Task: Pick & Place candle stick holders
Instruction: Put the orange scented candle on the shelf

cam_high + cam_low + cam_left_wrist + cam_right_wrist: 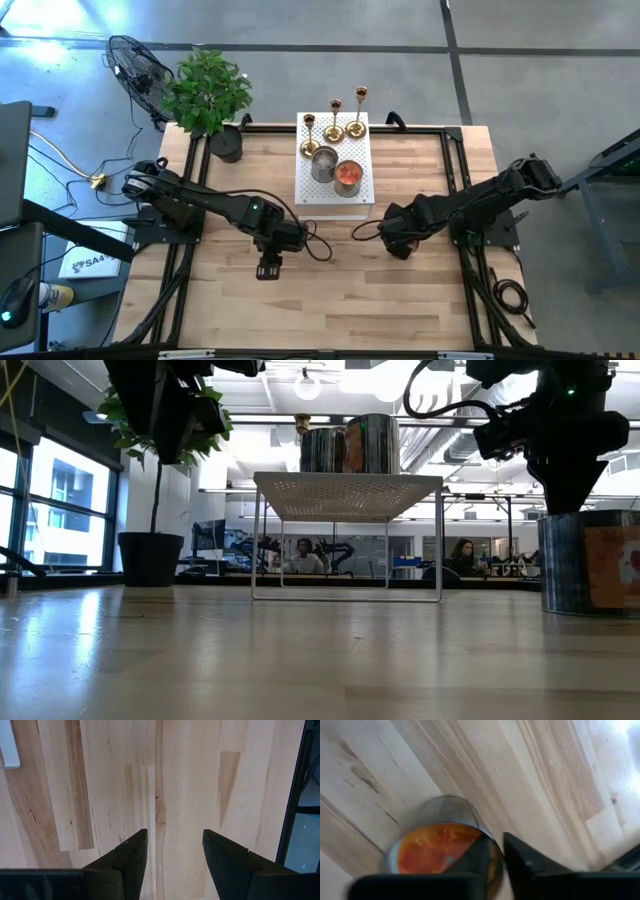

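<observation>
Showing three gold candle stick holders [309,135] [334,122] [357,112], untouched, in a row along the 12 o'clock edge of one white perforated stand [312,188] on the wooden table [420,300].

Sharing that stand: two jars, one grey [324,163], one orange [348,175]. Two arms: left gripper [268,268] at 7 o'clock of the stand, fingers spread over bare wood; right gripper [398,245] at 4 o'clock, fingers drawn almost together, pinching the rim of a third jar [440,850]. Hidden beneath the arm from above, seen only from the right wrist and at table height [590,565], with an orange label too blurred to read. One potted plant [207,92] at 11 o'clock.
</observation>
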Tool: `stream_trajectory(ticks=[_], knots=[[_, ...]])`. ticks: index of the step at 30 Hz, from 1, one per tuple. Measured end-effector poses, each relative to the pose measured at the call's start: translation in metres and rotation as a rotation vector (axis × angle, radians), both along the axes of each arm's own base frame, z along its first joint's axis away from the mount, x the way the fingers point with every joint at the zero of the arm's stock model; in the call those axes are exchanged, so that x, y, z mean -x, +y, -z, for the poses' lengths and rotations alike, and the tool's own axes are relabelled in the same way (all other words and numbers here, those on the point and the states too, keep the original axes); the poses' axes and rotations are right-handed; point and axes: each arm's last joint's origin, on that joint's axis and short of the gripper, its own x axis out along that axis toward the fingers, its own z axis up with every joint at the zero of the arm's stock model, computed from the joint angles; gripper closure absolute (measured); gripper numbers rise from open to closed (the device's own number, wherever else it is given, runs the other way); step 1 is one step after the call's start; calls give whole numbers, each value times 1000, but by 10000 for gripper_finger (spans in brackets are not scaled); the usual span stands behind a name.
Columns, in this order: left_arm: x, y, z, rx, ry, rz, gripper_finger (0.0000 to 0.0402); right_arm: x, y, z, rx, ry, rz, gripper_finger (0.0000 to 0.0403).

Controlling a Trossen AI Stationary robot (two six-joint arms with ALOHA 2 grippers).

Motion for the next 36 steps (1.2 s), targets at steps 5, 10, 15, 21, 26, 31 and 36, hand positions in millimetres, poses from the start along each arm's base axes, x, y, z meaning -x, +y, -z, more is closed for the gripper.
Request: stream_trajectory(ticks=[5, 10, 15, 21, 26, 31, 36], knots=[[0, 0, 0, -3, -2, -1, 215, -1, -1, -1, 20, -13, -1, 387], [0, 0, 0, -3, -3, -1, 215, 0, -1, -1, 40, -4, -5, 398], [0, 0, 0, -3, -2, -1, 215, 1, -1, -1, 42, -2, -5, 400], [0, 0, 0, -4, 3, -1, 215, -3, 4, -20, 81, -24, -26, 401], [1, 0, 0, 4, 8, 1, 215, -3, 12, -58, 148, -44, -23, 402], [1, 0, 0, 8, 12, 2, 215, 3, 17, -101, 230, -80, -11, 402], [1, 0, 0, 8, 12, 2, 215, 1, 18, -140, 257, -217, -52, 402]])
